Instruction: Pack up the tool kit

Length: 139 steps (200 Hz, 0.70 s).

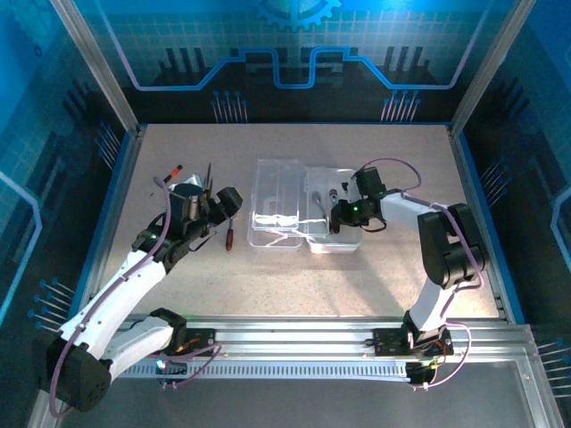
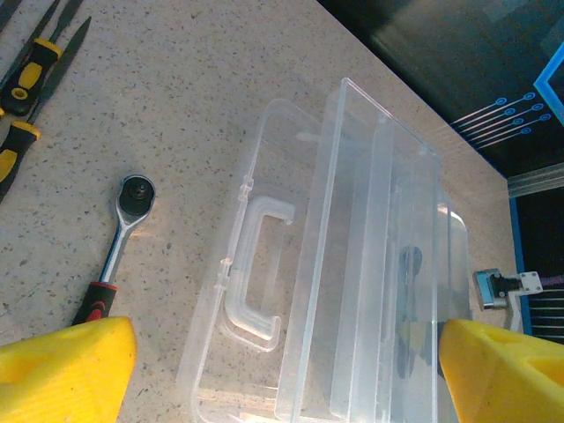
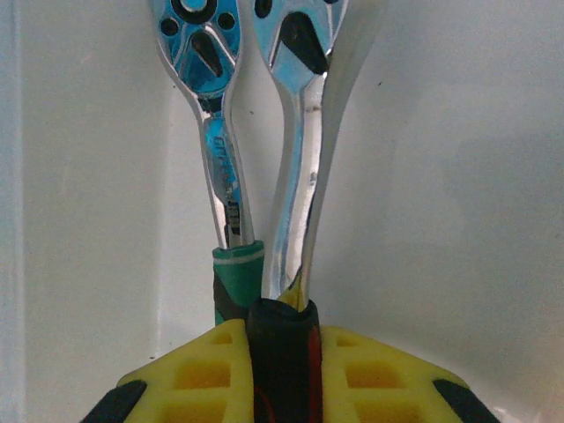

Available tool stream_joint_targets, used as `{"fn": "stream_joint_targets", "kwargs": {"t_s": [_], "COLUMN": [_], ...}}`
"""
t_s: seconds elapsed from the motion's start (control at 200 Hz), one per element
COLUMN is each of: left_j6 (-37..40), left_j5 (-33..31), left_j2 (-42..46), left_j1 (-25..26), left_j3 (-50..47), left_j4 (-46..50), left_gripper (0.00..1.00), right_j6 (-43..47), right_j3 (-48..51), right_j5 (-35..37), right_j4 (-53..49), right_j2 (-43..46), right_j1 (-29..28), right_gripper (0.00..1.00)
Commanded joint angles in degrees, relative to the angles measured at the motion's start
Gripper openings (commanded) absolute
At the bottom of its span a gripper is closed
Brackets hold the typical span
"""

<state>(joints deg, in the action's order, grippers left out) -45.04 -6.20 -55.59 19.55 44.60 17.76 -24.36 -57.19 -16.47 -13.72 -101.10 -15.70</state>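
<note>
The clear tool kit case [image 1: 278,183] lies open mid-table, its lid with the moulded handle [image 2: 256,264] on the left half. My left gripper [image 1: 223,203] hovers just left of the case, open, and in the left wrist view nothing solid sits between the yellow fingers of this gripper [image 2: 286,357]. My right gripper [image 1: 337,214] reaches into the right half of the case. It is shut on the black-and-red handle of a chrome ratchet wrench [image 3: 300,176]. Beside that lies a second ratchet with a green handle [image 3: 220,194].
A ratchet with a red-and-black handle [image 2: 119,238] lies on the table left of the case [image 1: 228,236]. Yellow-and-black handled tools [image 2: 26,79] lie farther left, near the back left [image 1: 169,174]. Blue walls and metal rails ring the table.
</note>
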Motion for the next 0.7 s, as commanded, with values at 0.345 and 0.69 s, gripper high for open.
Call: {"fn": "stream_joint_targets", "kwargs": {"t_s": [0.345, 0.69], "left_j6": [0.3, 0.89], "left_j5": [1.71, 1.36], "left_j2": [0.49, 0.49], "left_j1": [-0.83, -0.84], "left_j3": [-1.24, -0.86], "left_j4": [1.19, 2.71], "left_gripper": [0.9, 0.9], "right_j6": [-1.71, -2.19], "right_j3": [-2.97, -2.84], "right_j5": [0.09, 1.28], "right_j4": [-0.24, -0.68], "right_j2": [-1.5, -0.78], "right_j1": [-0.75, -0.83], "right_gripper": [0.12, 0.21]}}
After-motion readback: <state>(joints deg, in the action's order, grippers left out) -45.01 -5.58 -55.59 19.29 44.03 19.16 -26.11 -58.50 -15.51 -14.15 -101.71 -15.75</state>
